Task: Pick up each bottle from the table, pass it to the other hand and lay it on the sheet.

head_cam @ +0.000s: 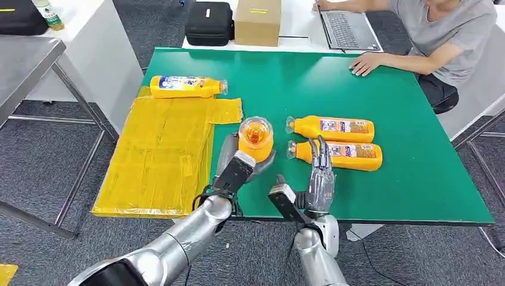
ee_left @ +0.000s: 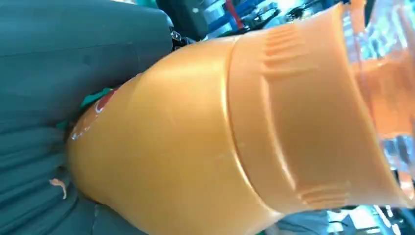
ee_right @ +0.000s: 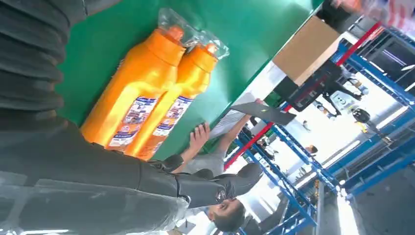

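My left hand (head_cam: 235, 159) grips an orange bottle (head_cam: 256, 136) upright over the green table (head_cam: 298, 77), its clear cap toward the head camera; the left wrist view shows the bottle's orange body (ee_left: 195, 137) up close. My right hand (head_cam: 320, 176) is open, fingers stretched out over the nearer of two orange bottles (head_cam: 339, 154) lying on the table; the other (head_cam: 333, 127) lies just behind it. Both lie side by side in the right wrist view (ee_right: 142, 93). A further orange bottle (head_cam: 186, 86) lies at the far end of the yellow sheet (head_cam: 161, 149).
A person sits at the far right with a hand (head_cam: 364, 62) resting on the green table. On the white table behind stand a cardboard box (head_cam: 258, 21), a black case (head_cam: 208, 22) and a laptop (head_cam: 348, 28). A grey metal table (head_cam: 24, 65) stands at the left.
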You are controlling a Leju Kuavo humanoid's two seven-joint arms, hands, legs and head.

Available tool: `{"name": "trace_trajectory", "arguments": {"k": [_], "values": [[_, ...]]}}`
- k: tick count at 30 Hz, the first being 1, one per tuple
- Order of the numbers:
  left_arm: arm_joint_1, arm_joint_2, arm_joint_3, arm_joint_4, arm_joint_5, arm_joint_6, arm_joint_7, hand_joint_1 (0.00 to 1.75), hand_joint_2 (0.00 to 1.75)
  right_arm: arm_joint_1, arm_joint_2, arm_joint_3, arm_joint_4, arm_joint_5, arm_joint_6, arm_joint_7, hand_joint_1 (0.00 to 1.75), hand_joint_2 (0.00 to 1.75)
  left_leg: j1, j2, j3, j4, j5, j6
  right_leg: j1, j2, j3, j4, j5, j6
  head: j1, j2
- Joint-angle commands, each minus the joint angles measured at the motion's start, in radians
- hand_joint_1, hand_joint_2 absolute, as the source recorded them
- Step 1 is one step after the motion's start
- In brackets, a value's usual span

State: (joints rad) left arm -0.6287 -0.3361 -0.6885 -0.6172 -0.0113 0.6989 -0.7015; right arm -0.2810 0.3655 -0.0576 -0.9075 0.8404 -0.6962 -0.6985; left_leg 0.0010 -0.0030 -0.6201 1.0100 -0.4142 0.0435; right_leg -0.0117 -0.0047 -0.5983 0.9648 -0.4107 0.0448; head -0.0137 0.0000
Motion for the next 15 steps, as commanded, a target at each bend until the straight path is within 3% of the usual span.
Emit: {"name": "trace_trajectory", "arguments": {"k": [1,8,13,14,15], "values": [[0.037,0.014,0.614,0.001,-0.903,-0.001,0.036,1.75,1.75,-0.027,-0.016,-0.051,0.093,-0.034,-0.002,0.0,0.0,1.75,0.0,0.005,0.005,-0.001,-0.002,-0.002,0.0,0.005,0.003,-0.001,0.0,-0.001,0.0,0.0],[0.099,0.012,0.743,-0.258,-1.441,-0.001,0.195,1.75,1.75,-0.027,-0.016,-0.046,0.103,-0.053,-0.002,0.0,0.0,1.75,0.001,0.005,0.003,0.0,-0.001,-0.002,0.001,0.004,0.001,0.0,0.0,-0.001,0.0,0.0],[0.099,0.019,0.73,-0.276,-1.489,-0.001,0.224,1.75,1.75,-0.027,-0.016,-0.048,0.103,-0.053,-0.002,0.0,0.0,1.75,0.001,0.004,0.006,-0.001,-0.002,-0.004,0.001,0.004,0.005,0.0,-0.002,-0.002,0.0,0.0],[0.107,0.04,0.669,-0.315,-1.559,-0.001,0.306,1.75,1.75,-0.025,-0.016,-0.053,0.102,-0.053,-0.002,0.0,0.0,1.75,0.001,0.003,0.004,-0.001,-0.001,-0.003,0.0,0.003,0.003,0.0,-0.001,-0.001,0.0,0.0],[0.086,0.115,0.478,-0.288,-1.559,-0.001,0.492,1.75,1.75,-0.022,-0.016,-0.055,0.099,-0.056,-0.002,0.0,0.0,1.75,0.001,0.003,0.006,-0.001,-0.001,-0.004,0.001,0.003,0.004,0.0,-0.002,-0.002,0.0,0.0]]}}
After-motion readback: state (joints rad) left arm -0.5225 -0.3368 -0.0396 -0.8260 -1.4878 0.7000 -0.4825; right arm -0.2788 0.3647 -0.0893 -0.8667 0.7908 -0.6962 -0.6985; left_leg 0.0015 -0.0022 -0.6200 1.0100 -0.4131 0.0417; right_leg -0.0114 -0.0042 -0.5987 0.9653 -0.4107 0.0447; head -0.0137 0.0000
